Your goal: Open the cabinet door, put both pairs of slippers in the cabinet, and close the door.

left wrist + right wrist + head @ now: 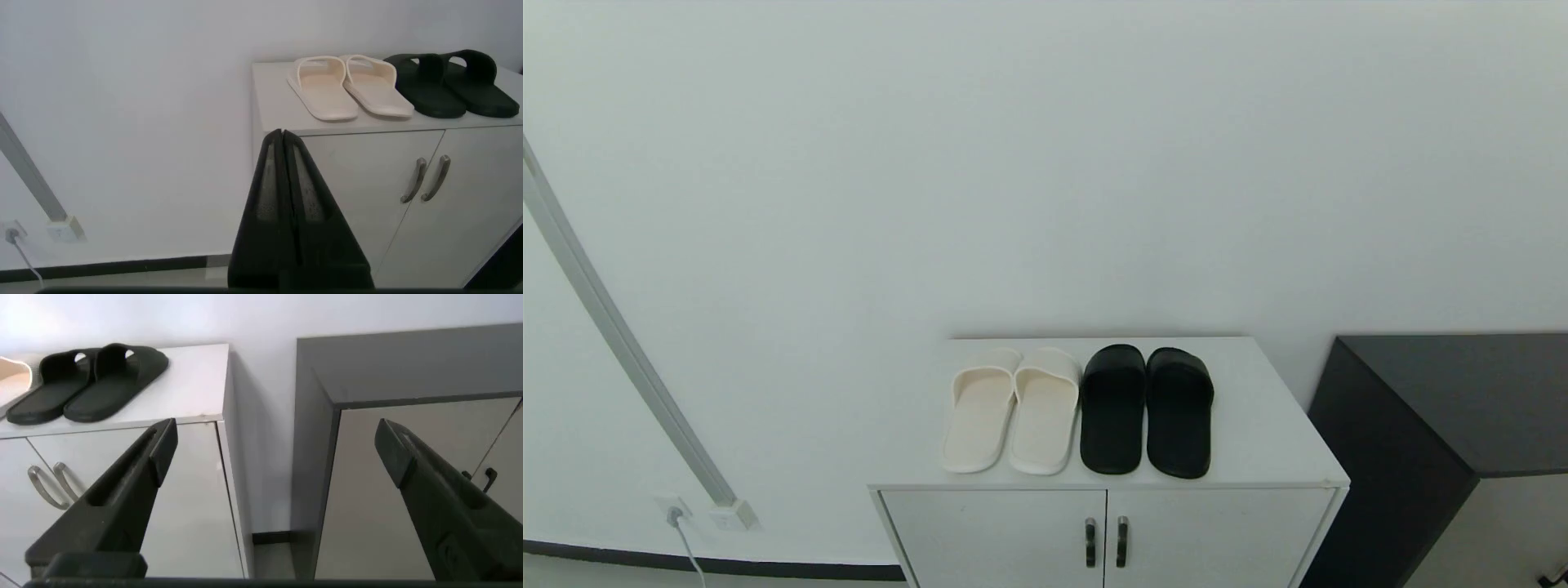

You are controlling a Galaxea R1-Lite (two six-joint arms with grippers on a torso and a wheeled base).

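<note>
Cabinet (1258, 408): both doors shut, handles (1106, 541) meeting at the centre, so you must open a door first.
White slippers (1010, 412): paired on the cabinet top, just beside the black slippers (1146, 411), toes to the wall.
Left gripper (282, 140): jaws pressed together, holding nothing.
Right gripper (276, 437): jaws wide, likely readied for a handle.

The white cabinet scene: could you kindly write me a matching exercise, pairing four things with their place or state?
Things:
1. cream slippers
2. black slippers
3. left gripper
4. right gripper

Places or states:
A. fingers spread wide
B. on the white cabinet, on the side nearer the dark cabinet
C. fingers pressed together
D. on the white cabinet, on the side nearer the wall socket

Pairs: 1-D, 2-B, 3-C, 4-A
</note>
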